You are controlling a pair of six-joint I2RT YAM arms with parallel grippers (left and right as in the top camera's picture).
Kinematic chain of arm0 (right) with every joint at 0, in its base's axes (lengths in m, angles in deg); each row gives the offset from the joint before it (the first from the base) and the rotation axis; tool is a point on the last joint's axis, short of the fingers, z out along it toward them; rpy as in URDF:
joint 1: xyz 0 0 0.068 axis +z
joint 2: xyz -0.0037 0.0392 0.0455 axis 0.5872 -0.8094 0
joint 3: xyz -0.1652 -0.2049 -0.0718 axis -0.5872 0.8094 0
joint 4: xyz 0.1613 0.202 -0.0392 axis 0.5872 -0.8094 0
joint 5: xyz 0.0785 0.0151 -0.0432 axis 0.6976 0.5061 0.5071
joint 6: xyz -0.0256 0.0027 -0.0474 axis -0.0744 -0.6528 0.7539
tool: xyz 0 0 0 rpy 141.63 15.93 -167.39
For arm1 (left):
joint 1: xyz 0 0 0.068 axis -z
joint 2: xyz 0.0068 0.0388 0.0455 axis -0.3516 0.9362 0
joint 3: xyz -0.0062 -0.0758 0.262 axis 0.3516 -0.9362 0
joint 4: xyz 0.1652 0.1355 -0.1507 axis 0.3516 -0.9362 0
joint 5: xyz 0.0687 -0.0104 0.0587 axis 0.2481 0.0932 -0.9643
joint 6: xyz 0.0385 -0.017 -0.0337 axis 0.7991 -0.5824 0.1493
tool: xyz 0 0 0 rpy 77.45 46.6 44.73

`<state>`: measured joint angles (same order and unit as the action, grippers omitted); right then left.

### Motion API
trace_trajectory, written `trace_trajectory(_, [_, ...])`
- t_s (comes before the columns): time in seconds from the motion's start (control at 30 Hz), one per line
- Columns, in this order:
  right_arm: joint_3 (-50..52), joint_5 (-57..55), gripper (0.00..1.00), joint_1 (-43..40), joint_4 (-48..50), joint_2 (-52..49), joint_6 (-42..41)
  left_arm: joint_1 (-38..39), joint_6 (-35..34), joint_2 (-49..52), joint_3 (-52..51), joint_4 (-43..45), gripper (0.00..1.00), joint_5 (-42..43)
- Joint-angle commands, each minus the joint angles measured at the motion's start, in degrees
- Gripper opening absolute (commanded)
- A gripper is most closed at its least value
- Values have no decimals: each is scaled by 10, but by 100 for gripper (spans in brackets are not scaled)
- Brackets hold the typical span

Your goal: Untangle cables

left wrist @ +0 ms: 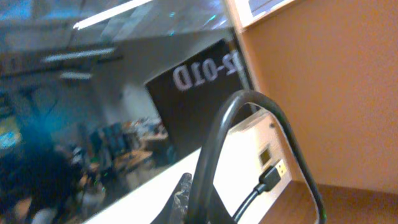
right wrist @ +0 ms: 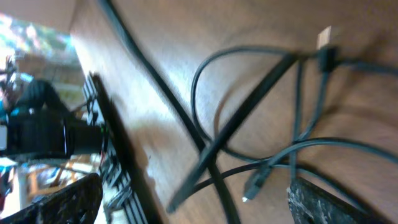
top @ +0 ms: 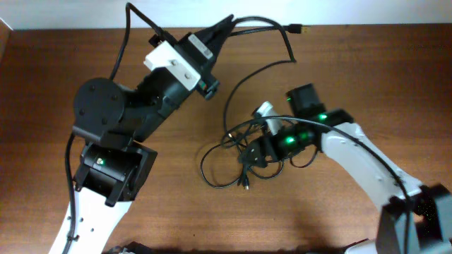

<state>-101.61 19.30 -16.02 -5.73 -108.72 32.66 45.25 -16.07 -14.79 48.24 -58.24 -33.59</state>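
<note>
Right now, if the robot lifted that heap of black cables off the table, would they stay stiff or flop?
Probably floppy: the black cables lie in loose loops and curves. Likely light too, being thin cords with small plugs. They would probably drag each other along, since they cross over one another in the right wrist view.

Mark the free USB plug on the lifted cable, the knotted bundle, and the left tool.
USB plug (top: 302, 29), overhead view, its gold tip.
Knotted bundle (top: 227, 135), overhead view, crossing strands at its left side.
Left tool (top: 227, 23), overhead view, between fingertips closed on the lifted cable (left wrist: 208, 155).
</note>
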Motion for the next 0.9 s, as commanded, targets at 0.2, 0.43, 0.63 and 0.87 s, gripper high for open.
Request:
trace_trajectory(0.2, [3,-292,94,-46,-7,-75,-223,-72,27,-3,7,-169,0,-196])
trace_trajectory(0.43, [3,-284,99,-214,-80,-75,-156,-185,25,-5,7,-323,0,-194])
trace_trajectory(0.63, [2,-276,99,-253,-78,-75,-147,-204,129,-10,7,-466,0,99])
trace_trajectory(0.87, [2,-127,99,-252,-86,-75,-70,-184,205,3,7,-752,0,146])
